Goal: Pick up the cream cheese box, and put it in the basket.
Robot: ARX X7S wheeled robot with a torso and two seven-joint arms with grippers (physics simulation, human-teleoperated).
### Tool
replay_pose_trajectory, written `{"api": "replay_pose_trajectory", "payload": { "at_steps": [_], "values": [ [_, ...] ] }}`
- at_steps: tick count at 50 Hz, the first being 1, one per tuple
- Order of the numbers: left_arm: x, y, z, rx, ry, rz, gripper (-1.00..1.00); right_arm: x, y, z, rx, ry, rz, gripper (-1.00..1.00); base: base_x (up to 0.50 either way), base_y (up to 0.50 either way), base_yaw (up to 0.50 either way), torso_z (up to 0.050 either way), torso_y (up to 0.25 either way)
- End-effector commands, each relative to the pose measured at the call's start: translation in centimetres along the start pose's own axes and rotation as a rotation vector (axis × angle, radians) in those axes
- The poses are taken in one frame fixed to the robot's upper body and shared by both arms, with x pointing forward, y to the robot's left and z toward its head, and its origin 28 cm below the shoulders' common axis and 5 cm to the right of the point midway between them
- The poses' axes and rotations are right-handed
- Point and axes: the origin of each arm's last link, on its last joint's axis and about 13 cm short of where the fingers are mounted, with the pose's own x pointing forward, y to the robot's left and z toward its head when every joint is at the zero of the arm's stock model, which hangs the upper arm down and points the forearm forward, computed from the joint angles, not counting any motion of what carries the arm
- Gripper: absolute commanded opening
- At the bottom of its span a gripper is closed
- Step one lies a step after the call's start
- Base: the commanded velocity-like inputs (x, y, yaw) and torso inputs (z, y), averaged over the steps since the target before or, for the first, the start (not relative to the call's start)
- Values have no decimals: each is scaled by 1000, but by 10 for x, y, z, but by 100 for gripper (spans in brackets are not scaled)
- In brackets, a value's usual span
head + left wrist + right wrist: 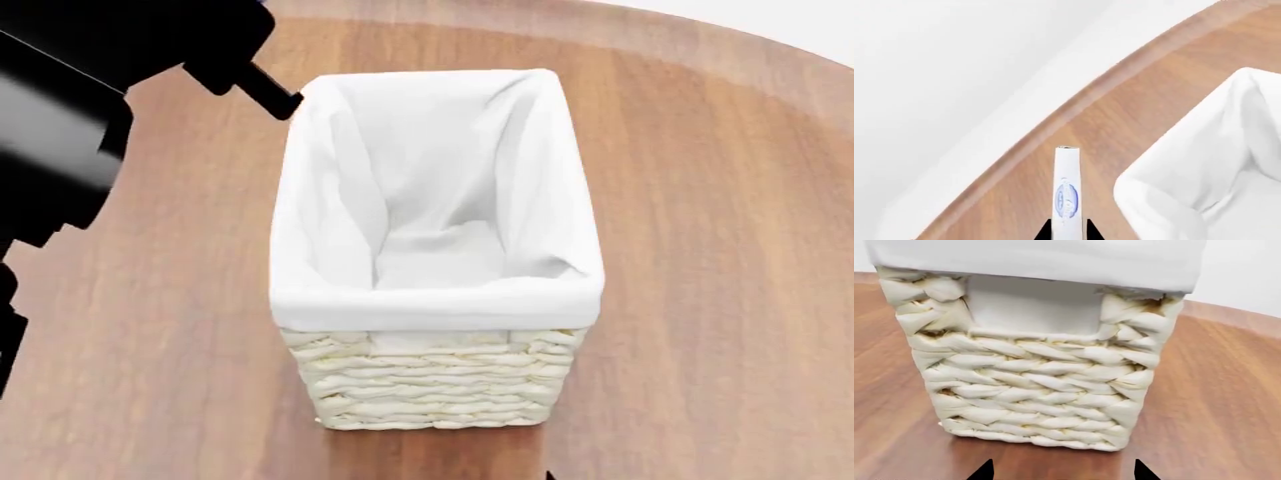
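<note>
At the left of the head view the black left arm (80, 110) reaches over the round brown wooden table (721, 200) beside the far left corner of the tall cream woven wicker basket (434, 375) with its white cloth liner. In the left wrist view the left gripper (1067, 234) clamps the thin flat white cream cheese box (1067, 190), blue mark showing, edge-on above the table just beside the basket's rim. The right gripper (1063, 472) sits low before the basket's wicker front, its black tips spread wide

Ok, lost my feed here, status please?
Left gripper shut on cream cheese box, beside basket rim. Right gripper open, facing basket's front. Nothing in the way.
</note>
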Motion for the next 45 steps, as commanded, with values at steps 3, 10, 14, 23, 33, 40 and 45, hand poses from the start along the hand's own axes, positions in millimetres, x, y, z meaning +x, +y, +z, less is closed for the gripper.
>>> {"api": "replay_pose_trajectory", "payload": {
  "at_steps": [3, 10, 14, 23, 33, 40, 45],
  "values": [
    [-10, -29, 25, 163, 0, -194, -100, -1, 1, 2, 4, -3, 8, 100, 0, 0, 0, 0, 0],
    [-6, -45, 33, 305, 68, -299, -100, -1, 1, 2, 6, -3, 11, 100, 0, 0, 0, 0, 0],
    [1, -56, 30, 360, 95, -368, -100, -2, 0, 5, 11, -8, 10, 100, 0, 0, 0, 0, 0],
    [17, -67, 21, 427, 113, -484, -100, 0, -2, 5, 22, -7, 4, 100, 0, 0, 0, 0, 0],
    [23, -71, 11, 450, 158, -551, -100, -3, 0, 7, 19, -4, 14, 100, 0, 0, 0, 0, 0],
    [31, -69, 1, 449, 177, -561, -100, -6, 1, 9, 25, -2, 23, 100, 0, 0, 0, 0, 2],
    [35, -58, 0, 396, 168, -550, -100, -6, 4, 7, 26, 4, 38, 100, 0, 0, 0, 0, 0]
  ]
}}
